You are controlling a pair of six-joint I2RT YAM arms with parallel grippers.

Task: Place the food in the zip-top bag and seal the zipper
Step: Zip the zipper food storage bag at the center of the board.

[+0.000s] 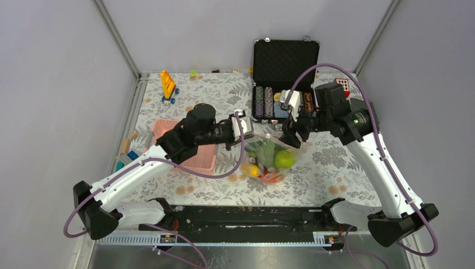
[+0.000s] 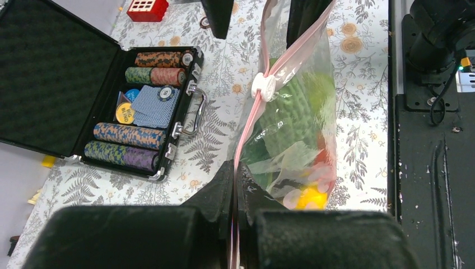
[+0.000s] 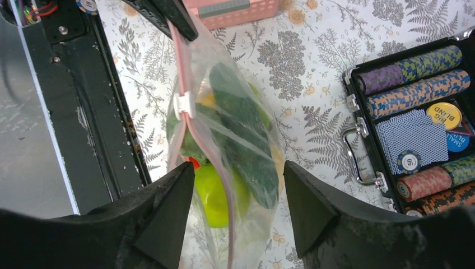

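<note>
Bag position: clear bag (image 1: pixel 269 159) hangs from the left gripper above the flower-print table (image 1: pixel 336 168), in front of the open black case (image 1: pixel 285 59) of poker chips and just right of the pink basket (image 1: pixel 199 162). Its mouth edge spans between the two grippers.

Contents: toy food (image 1: pixel 275 158) is inside the bag. Visible are a long dark green piece, a lime-green round piece (image 3: pixel 215 193), a yellow piece (image 2: pixel 311 197) and something red low in the bag.

Left gripper (image 2: pixel 235 180): jaws are pressed together on the pink zipper (image 2: pixel 246 129) at the bag's left corner, with the strip pinched flat between the fingers.

Right gripper (image 3: pixel 238 168): jaws stand wide, one finger on each side of the bag's right end. The bag passes through the gap. I cannot tell whether either finger touches the plastic.

Zipper: a white slider (image 2: pixel 263 87) sits partway along the strip, between the grippers. From the left gripper to the slider the strip runs as one pink line. Past the slider, toward the right gripper, it splits into two separate strands, so that stretch of the mouth is open.
</note>
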